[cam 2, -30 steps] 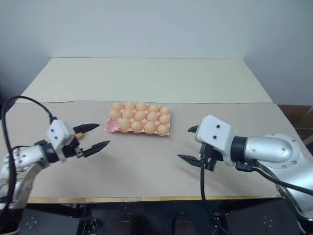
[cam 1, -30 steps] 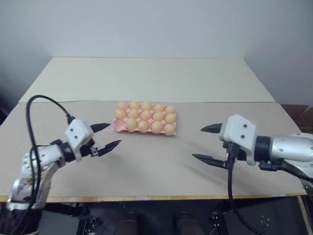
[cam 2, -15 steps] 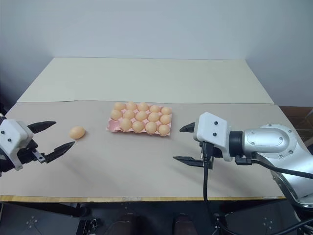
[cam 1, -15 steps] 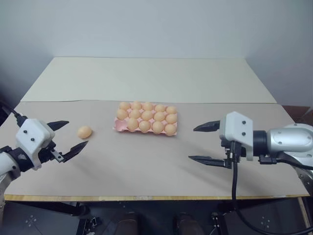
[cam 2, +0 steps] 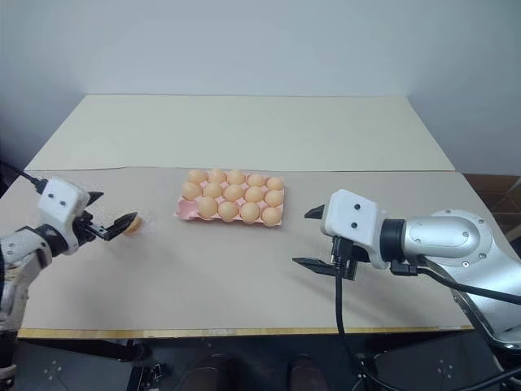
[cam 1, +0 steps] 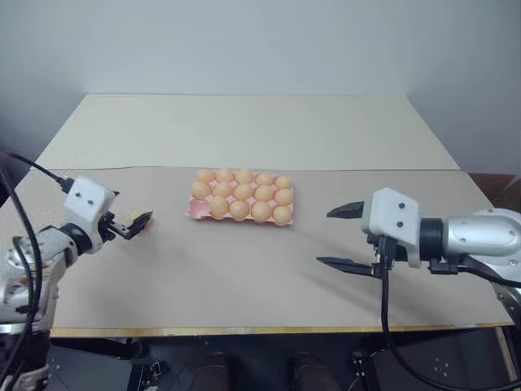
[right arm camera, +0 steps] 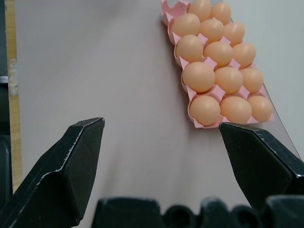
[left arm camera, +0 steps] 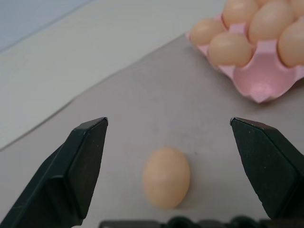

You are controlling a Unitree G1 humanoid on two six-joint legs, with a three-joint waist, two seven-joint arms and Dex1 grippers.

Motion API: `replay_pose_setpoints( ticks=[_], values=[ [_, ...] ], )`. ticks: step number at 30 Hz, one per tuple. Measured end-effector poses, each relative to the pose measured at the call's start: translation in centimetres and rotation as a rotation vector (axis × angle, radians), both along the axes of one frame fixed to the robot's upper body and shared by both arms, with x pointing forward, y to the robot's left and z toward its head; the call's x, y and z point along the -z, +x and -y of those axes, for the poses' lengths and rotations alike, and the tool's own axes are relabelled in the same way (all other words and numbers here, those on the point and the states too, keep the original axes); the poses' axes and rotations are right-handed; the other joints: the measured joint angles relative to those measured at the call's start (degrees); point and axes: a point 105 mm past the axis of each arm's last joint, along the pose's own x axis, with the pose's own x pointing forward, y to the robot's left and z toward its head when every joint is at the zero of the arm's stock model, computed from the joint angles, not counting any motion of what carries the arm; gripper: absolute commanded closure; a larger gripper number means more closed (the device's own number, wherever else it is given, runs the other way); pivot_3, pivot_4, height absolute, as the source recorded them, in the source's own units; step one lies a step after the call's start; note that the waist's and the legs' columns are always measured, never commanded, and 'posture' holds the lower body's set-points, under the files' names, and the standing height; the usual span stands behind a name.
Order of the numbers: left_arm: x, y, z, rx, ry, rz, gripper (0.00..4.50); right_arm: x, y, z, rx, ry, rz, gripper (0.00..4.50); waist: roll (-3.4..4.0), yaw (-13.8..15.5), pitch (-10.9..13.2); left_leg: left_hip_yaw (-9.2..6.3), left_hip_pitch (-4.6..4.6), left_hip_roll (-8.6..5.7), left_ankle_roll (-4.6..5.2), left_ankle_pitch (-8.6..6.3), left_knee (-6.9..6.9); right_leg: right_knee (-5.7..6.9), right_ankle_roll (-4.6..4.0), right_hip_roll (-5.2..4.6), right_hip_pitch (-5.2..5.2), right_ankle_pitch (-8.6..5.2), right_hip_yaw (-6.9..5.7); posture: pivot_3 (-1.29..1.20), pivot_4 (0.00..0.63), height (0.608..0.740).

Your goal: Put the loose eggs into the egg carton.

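The pink egg carton (cam 1: 194, 213) lies mid-table, holding several tan-orange eggs, and its front-left corner cup (left arm camera: 261, 83) is bare. One loose egg (left arm camera: 166, 177) lies on the table to the left of the carton (cam 2: 181, 213). My left gripper (left arm camera: 168, 122) is open, above and just short of this egg (cam 2: 133, 223), not touching it. My right gripper (cam 1: 326, 237) hangs open and empty over the table to the right of the carton, pointing toward it (right arm camera: 191, 114).
A tan sheet (cam 1: 244, 277) covers the front of the table, with a paler sheet (cam 1: 244, 130) behind it. The front edge (cam 1: 244, 330) runs close under both arms. Black cables (cam 1: 384, 309) hang from the wrists.
One second ago my left gripper was near the carton and a loose egg showed partly behind its fingers. Half a second ago the egg lay on the table. The open gripper has since moved toward it. Right arm still.
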Motion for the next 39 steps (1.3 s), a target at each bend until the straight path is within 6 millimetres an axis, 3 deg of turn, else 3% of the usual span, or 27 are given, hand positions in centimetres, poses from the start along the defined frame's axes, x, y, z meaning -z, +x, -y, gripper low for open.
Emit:
replay_pose_setpoints(
  ticks=[7, 14, 18, 23, 27, 32, 39],
  values=[
    [1.2, 1.5, -0.2, -0.018, -0.017, -0.024, 0.01, 0.0, -0.5, 0.2, 0.026, -0.009, 0.001, 0.0, 0.0, 0.2, 0.0, 0.0, 0.0, -0.01, 0.0, 0.0, 0.02, 0.0, 0.0, -0.02, 0.03, 0.0, -0.01, 0.0, 0.15, 0.74],
    [4.3, 2.4, -0.6, -0.054, 0.002, -0.129, 0.01, 0.1, -0.7, 0.5, 0.052, -0.01, -0.002, 0.0, -0.01, 0.2, 0.0, 0.01, -0.01, -0.02, 0.0, 0.0, 0.03, 0.01, 0.0, -0.02, 0.02, 0.0, -0.01, 0.0, 0.15, 0.74],
    [4.9, 2.5, -0.5, -0.048, -0.003, -0.146, 0.92, 0.1, -0.7, 0.7, 0.071, -0.013, 0.005, 0.0, -0.01, 0.2, 0.0, 0.0, -0.02, -0.02, 0.0, 0.0, 0.03, 0.01, 0.0, -0.02, 0.02, 0.0, -0.01, 0.0, 0.15, 0.74],
    [5.2, 2.5, 0.0, -0.015, 0.007, -0.165, 2.54, 0.2, -0.8, 0.7, 0.074, -0.018, -0.001, 0.0, -0.01, 0.2, 0.0, 0.0, 0.0, -0.02, 0.0, 0.0, 0.04, 0.02, 0.0, -0.02, 0.03, 0.0, -0.01, 0.0, 0.15, 0.74],
    [5.2, 2.5, -0.1, -0.024, 0.02, -0.162, 2.81, 0.2, -0.7, 0.7, 0.078, -0.018, -0.001, 0.0, -0.01, 0.2, 0.0, 0.0, 0.01, -0.02, 0.0, 0.0, 0.04, 0.03, 0.0, -0.02, 0.03, 0.0, 0.0, 0.0, 0.15, 0.74],
    [4.3, 2.6, 0.8, 0.009, 0.02, -0.078, 2.81, 0.2, -0.6, 0.8, 0.091, -0.015, 0.006, 0.0, -0.01, 0.3, 0.0, 0.0, -0.03, -0.02, 0.0, 0.0, 0.04, 0.02, 0.0, -0.04, 0.02, 0.0, -0.01, 0.0, 0.15, 0.74],
    [-1.0, 3.3, 5.7, 0.208, -0.103, 0.211, 2.81, 0.1, -0.4, 0.9, 0.109, -0.012, 0.019, 0.0, -0.01, 0.9, 0.0, 0.0, -0.03, -0.05, -0.01, 0.01, 0.11, 0.03, 0.01, -0.06, 0.07, 0.01, -0.02, 0.0, 0.15, 0.74]
  ],
)
